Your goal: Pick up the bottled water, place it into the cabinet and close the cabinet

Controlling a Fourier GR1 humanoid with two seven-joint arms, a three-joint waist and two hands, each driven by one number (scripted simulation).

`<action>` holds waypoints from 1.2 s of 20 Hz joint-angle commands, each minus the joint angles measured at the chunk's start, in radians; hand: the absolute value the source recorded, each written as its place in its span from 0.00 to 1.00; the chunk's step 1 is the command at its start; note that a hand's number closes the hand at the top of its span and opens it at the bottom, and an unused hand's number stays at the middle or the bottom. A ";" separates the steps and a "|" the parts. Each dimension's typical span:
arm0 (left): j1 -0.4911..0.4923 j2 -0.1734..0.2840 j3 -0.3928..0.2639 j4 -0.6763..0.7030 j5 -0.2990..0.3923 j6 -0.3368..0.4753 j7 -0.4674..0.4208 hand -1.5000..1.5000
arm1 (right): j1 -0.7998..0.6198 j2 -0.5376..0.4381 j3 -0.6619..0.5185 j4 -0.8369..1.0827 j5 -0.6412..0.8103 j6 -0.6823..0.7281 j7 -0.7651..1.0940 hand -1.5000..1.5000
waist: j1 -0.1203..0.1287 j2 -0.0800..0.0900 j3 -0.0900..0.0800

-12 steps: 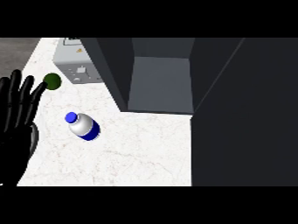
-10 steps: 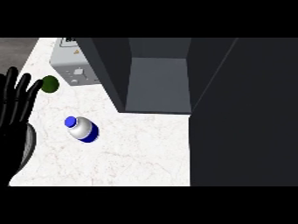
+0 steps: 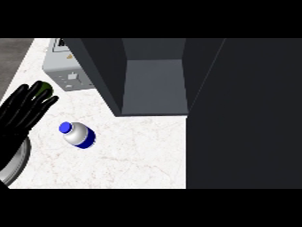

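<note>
The bottled water [image 3: 79,134], white with a blue cap and blue band, stands on the marble counter [image 3: 133,159] left of centre. My left hand [image 3: 21,111] shows at the left edge, fingers straight and spread, just left of the bottle and not touching it. The cabinet [image 3: 154,80] is open above the counter, its grey inside showing, with its dark door [image 3: 251,115] swung out at the right. My right hand is out of view.
A grey appliance [image 3: 69,66] stands at the back left of the counter. A small green object [image 3: 46,87] lies partly hidden behind my left fingers. A round metal rim [image 3: 16,165] shows at the lower left under my forearm.
The whole view has shifted a little: the bottle, cabinet and appliance sit further left in the picture. My left hand now covers most of the green object.
</note>
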 commanded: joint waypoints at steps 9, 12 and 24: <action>0.036 0.200 0.182 0.080 0.326 -0.184 0.169 0.00 | 0.286 -0.013 0.058 -0.300 -0.066 0.037 0.118 0.00 | 0.010 -0.001 0.002; 0.102 0.154 0.172 0.022 0.251 -0.200 0.142 0.00 | 0.377 0.007 0.151 -0.371 -0.016 0.039 0.107 0.00 | 0.009 -0.003 0.002; 0.027 -0.008 0.176 0.226 -0.067 -0.201 -0.016 0.00 | 0.543 -0.001 0.232 -0.353 0.063 0.069 -0.050 0.00 | -0.001 -0.002 0.002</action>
